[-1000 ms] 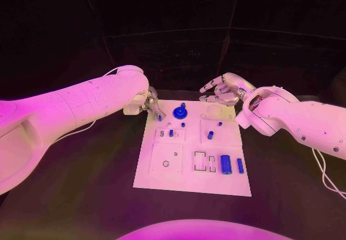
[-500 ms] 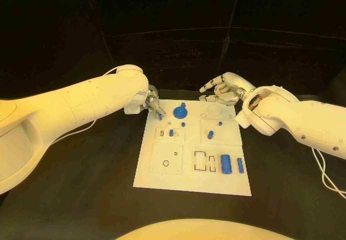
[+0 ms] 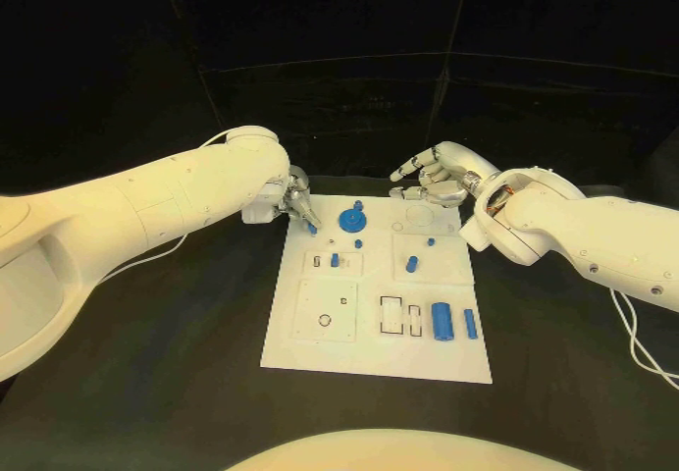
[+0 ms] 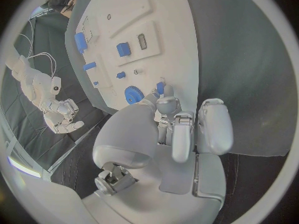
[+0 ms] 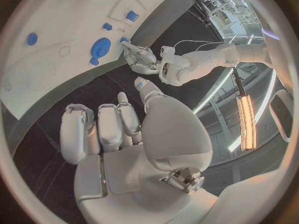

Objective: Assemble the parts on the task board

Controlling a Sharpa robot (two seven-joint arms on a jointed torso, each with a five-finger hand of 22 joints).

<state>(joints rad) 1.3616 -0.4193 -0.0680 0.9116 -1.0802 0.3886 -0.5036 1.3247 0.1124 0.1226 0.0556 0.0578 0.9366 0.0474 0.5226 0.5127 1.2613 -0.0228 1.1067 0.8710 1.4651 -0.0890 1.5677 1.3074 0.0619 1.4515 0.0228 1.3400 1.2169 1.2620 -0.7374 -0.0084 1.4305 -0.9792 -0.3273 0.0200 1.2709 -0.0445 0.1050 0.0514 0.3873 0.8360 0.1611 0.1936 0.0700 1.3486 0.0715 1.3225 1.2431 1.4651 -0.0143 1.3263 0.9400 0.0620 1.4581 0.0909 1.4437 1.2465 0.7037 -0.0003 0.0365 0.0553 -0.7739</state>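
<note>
One white board (image 3: 371, 358) lies on the one black table (image 3: 170, 373). About eight blue parts show on it: one gear (image 3: 354, 218) at the far end, one thick cylinder (image 3: 443, 322) near right, and roughly six small pegs.

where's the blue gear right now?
In the head view the blue gear sits near the far edge of the task board, just to the right of the left hand, whose fingertips hold a small blue part at the board's far left corner.
</note>
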